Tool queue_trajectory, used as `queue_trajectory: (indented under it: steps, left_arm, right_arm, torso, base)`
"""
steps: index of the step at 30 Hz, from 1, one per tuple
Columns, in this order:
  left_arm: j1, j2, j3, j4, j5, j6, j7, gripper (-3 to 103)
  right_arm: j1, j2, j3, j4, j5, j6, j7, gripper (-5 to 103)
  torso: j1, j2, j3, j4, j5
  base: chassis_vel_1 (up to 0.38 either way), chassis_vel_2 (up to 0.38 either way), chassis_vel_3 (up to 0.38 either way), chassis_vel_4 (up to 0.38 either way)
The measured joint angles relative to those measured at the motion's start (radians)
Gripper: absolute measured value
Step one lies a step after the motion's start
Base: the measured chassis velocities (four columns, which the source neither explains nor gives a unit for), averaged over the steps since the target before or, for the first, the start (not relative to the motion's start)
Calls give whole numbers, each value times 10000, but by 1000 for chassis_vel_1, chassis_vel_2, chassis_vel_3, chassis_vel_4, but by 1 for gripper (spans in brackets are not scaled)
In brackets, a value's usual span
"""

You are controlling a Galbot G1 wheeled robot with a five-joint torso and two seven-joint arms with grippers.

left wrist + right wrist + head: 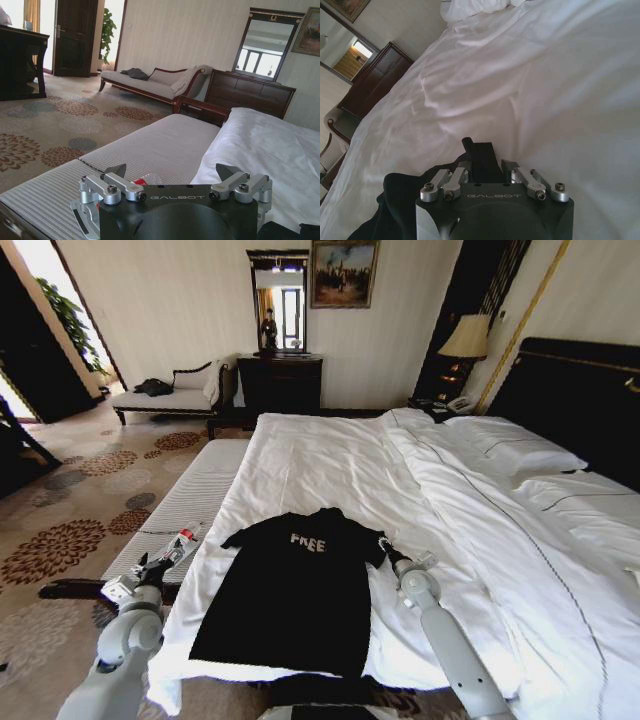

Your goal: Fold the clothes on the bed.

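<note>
Your right gripper has its fingers partly open and closing with black cloth bunched just below them — looks like it's at the T-shirt's sleeve, not yet gripping it, which in the head view sits on the shirt's right side, by the gripper. Your left gripper has its fingers spread wide w/ nothing between them; it hangs over the striped bench, left of the shirt, clear of it. A small bottle w/ a red label lies on that bench just beyond the left gripper. The shirt lies flat, "FREE" lettering up, collar toward the far end, on the near-left part of the bed — hem near the mattress's front edge. White duvet lies well to the shirt's right.
</note>
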Motion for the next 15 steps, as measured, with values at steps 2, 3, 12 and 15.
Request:
queue_trajectory:
  steps: [2,3,12,15]
  left_arm:
    - [-3,-10,-3,21,8,-7,-1,100]
    - [-7,-14,-3,22,10,-8,-1,100]
    - [-53,-43,27,62,45,-17,-1,100]
    - [-66,-67,49,65,72,-18,-2,100]
  right_arm:
    - [72,3,-7,-74,0,61,-5,25]
    - [90,3,-8,-92,0,87,-4,25]
    - [183,-40,138,-169,33,352,-13,1]
    - [200,-65,240,-124,108,375,-20,0]
  torso:
    - [0,0,0,1,0]
    - [0,0,0,1,0]
    - [0,0,0,0,0]
    - [0,0,0,1,1]
  base:
    - [0,0,0,0]
    - [0,0,0,0]
    - [0,0,0,0]
    - [0,0,0,0]
